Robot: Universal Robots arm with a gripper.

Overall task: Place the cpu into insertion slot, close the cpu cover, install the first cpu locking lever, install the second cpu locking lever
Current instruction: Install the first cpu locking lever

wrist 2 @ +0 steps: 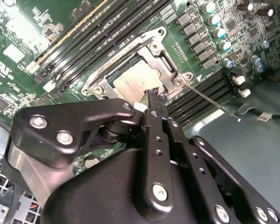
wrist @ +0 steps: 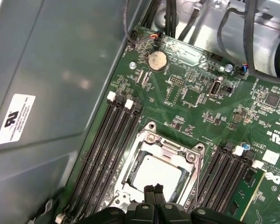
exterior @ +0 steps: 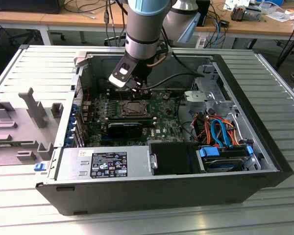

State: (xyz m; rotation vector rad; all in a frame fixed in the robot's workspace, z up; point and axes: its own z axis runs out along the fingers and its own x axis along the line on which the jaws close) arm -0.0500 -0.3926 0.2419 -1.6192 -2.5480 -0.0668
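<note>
Exterior view: the gripper (exterior: 138,89) is hanging inside the open computer case (exterior: 264,147), just above the insertion slot (exterior: 133,108) in the green board.

Second wrist view: the cpu (wrist 2: 135,80) is sitting in the slot, with the cpu cover (wrist 2: 164,57) apparently lying down around it. A thin locking lever (wrist 2: 212,101) is angling away, seemingly unlatched. The lever stage is therefore judged to be in hand, and it is calling for exact tip placement on that rod.

First wrist view: the fingers are pressing together, gripping nothing. The tip is hovering over the cover's near edge, and contact cannot be confirmed.
</note>
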